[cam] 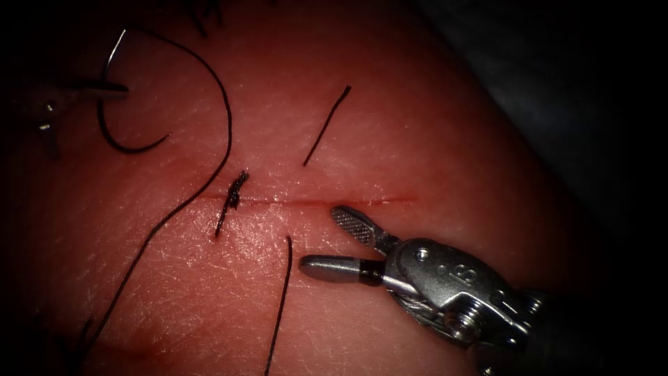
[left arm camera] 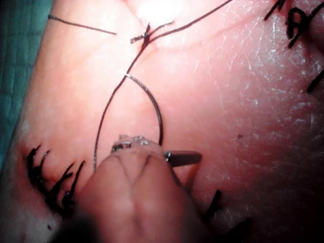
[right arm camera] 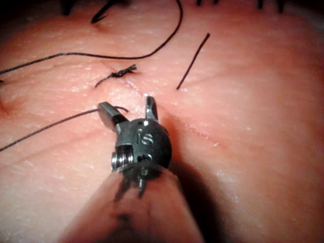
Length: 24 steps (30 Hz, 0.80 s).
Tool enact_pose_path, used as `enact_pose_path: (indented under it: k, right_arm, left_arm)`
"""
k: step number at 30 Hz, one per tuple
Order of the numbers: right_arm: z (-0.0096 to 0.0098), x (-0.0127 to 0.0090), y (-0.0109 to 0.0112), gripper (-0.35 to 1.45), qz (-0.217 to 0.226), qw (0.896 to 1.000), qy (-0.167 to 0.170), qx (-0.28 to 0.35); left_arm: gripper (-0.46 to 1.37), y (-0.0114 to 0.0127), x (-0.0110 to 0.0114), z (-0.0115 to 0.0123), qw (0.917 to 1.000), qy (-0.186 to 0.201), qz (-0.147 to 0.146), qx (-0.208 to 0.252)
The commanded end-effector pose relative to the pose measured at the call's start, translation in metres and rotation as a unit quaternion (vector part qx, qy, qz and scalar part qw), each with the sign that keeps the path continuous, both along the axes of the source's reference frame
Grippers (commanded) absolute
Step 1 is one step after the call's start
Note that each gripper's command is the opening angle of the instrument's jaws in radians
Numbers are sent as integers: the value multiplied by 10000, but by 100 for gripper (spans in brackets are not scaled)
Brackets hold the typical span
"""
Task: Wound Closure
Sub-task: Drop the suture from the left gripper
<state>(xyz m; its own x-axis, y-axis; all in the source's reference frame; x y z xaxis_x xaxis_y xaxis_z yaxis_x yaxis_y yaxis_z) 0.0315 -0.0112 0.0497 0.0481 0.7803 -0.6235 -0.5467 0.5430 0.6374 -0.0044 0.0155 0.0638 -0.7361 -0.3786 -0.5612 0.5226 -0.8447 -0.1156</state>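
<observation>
Tissue (cam: 431,139): moist, glistening, cut (cam: 313,200) partly closed by one knot (cam: 233,195). Right pincer (cam: 327,240): released, empty, just below the cut. Left pincer (cam: 104,89): at the tissue's far-left edge, wide open at needle (cam: 115,132) mid-curve, clear of tissue. Thread (cam: 209,76): keep slack, unsnagged.

Count: 2 tools, left claw (cam: 104,88) and right claw (cam: 327,240). 1 curved needle (cam: 111,136). 1 long thread (cam: 209,174). 1 tied knot (cam: 233,198) on 1 cut (cam: 334,201). 2 parts of the long thread, joined under the cut: one (cam: 327,125) above the cut, one (cam: 280,306) below. 1 tissue (cam: 417,153).
</observation>
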Motion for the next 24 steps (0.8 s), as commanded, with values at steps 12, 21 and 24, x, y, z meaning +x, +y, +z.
enact_pose_path:
  k: [12, 21, 24]
  right_arm:
    - [0, 0, -2, 92, -9, 10000, 13, -4]
    - [4, 2, 3, 92, 1, 10000, 0, 1]
    - [3, 1, 2, 92, -2, 10000, 4, 1]
  left_arm:
    - [101, 10, 0, -18, 9987, -382, -325, 100]
    - [65, 13, -3, -25, 9986, -394, -345, 119]
    - [63, 13, -4, -24, 9985, -393, -348, 119]
